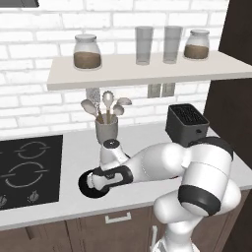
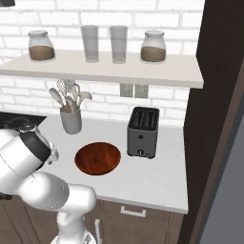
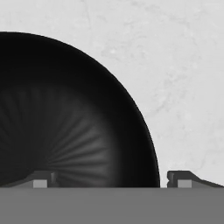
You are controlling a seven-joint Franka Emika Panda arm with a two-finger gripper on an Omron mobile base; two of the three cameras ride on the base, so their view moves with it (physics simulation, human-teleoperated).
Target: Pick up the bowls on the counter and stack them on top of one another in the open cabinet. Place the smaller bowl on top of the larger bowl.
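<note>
Pale grey-white counter (image 3: 183,78) is lying under the hand, and the jaws are standing spread: in the hand view one dark fingertip (image 3: 39,179) is sitting inside the smaller bowl (image 3: 65,118) and the other outside its rim, so the gripper (image 3: 111,180) is straddling the wall without pinching it yet. From the left base view the hand is reaching low over that black bowl (image 1: 91,186), which is resting near the counter's front edge just beside the cooktop (image 1: 27,170). The larger bowl (image 2: 97,157) is sitting apart on the counter, between the utensil cup (image 2: 70,121) and the toaster (image 2: 143,132). The robot seems to be working on the grasp of the small bowl. The next move is calling for closing on the rim squarely, then lifting straight so the glossy wall is not slipping; the brown bowl probably ought to reach the cabinet first.
</note>
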